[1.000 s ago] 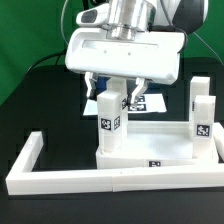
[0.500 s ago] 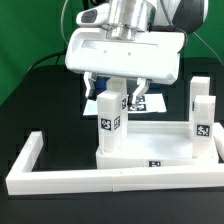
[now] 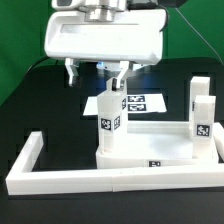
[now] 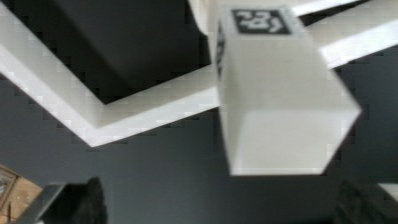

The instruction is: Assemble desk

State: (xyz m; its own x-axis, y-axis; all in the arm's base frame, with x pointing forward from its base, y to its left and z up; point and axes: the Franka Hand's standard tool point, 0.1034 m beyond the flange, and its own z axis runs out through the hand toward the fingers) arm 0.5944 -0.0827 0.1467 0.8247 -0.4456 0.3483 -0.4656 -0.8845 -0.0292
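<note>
Two-finger gripper [image 3: 95, 74] spread wide, holding nothing, above upright smooth white plastic block leg [image 3: 110, 122] with black-and-white tag, standing on white rimmed rectangular tray-like desk top [image 3: 160, 152].

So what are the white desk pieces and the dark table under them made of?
The desk top and its legs look like white plastic with a smooth matte finish: even colour, crisp moulded edges, no grain. The black-and-white tags look printed or stuck on; I cannot tell which. The table looks covered in black matte material, perhaps cloth, since it barely reflects light.
</note>
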